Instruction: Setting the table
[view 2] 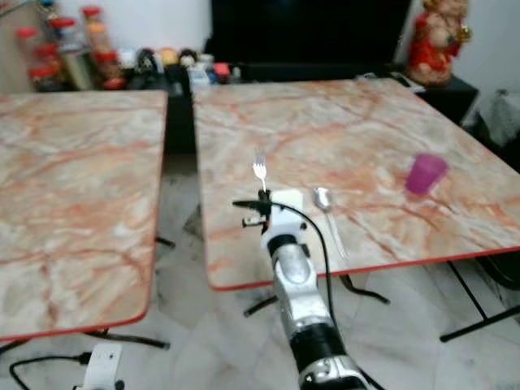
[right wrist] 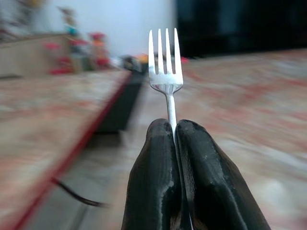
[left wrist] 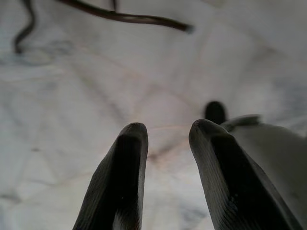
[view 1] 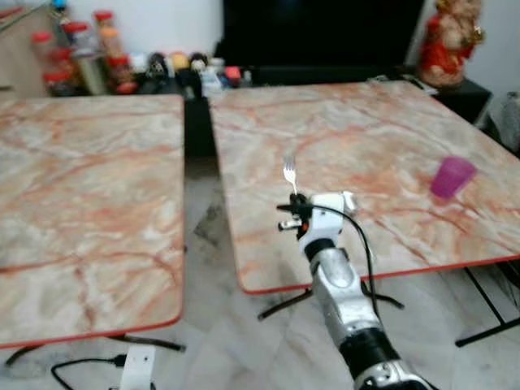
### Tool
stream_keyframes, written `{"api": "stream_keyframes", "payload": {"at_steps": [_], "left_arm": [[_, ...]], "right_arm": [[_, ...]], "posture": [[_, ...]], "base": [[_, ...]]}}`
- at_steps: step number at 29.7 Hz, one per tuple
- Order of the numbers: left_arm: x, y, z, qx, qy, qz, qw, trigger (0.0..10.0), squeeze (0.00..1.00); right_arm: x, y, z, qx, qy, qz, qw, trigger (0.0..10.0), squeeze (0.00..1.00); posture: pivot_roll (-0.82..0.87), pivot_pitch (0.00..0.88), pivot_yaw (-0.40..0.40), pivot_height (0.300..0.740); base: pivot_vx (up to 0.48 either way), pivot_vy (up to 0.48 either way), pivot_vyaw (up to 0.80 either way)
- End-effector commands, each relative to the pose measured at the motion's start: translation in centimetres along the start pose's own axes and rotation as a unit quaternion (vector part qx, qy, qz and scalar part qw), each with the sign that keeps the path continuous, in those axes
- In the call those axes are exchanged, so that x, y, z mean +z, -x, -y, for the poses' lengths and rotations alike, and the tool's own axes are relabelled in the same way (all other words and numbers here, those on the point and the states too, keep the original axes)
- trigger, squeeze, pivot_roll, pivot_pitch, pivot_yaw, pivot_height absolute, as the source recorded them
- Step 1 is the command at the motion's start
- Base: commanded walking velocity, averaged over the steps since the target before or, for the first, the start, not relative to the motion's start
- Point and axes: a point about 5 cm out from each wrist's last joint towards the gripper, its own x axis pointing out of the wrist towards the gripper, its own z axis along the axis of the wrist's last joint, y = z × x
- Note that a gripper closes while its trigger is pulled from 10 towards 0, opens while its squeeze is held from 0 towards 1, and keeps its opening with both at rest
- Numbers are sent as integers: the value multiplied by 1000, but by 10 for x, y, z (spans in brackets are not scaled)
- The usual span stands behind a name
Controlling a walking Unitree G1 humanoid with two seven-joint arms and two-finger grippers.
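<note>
Right gripper (right wrist: pixel 175 132) pinches a fork (right wrist: pixel 165 67), tines forward; a spoon (view 2: pixel 325 201), seemingly, lies at three o'clock on the table (view 2: pixel 341 130).

A lived-in home, most likely a dining or living room. Two folding tables with marble-patterned, red-edged surfaces: the left tabletop (view 1: pixel 81 203) and the right tabletop (view 1: pixel 349 146), standing side by side with a narrow gap between them on thin black metal legs. Pale marble-look tiled floor (view 1: pixel 219 341) underneath, with the left gripper's black cable (view 1: pixel 81 366) above it. Against the white back wall, a low dark cabinet crowded with red-lidded jars (view 1: pixel 89 49) and small household odds and ends. Behind it a large dark screen (view 1: pixel 317 32), and beside that a red and gold figurine (view 1: pixel 448 41).
</note>
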Motion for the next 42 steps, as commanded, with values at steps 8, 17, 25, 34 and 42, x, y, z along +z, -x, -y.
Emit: {"api": "stream_keyframes", "payload": {"at_steps": [8, 17, 25, 34, 42], "left_arm": [[2, 0, 2, -4, 3, 0, 1000, 10000, 0], [0, 0, 1, -1, 4, -2, 1000, 10000, 0], [2, 0, -1, 1, 2, 2, 1000, 10000, 0], [4, -1, -4, 1, -4, 4, 1000, 10000, 0], [8, -1, -5, 2, -6, 9, 1000, 10000, 0]], "right_arm": [[9, 0, 11, -20, 17, 29, 999, 10000, 0], [9, 0, 8, -11, 13, 31, 999, 10000, 0], [8, 0, 9, -18, 15, 31, 999, 10000, 0], [7, 0, 11, -25, 4, 31, 999, 10000, 0], [7, 0, 9, -20, 16, 31, 999, 10000, 0]], "posture": [[-31, 18, -10, 736], [-27, 17, -9, 736], [-27, 11, -4, 736], [-29, 0, 5, 736], [-27, 0, 8, 736]], "base": [[0, 345, 113], [0, 345, 44], [0, 343, 150], [0, 340, 0], [0, 342, 0]]}}
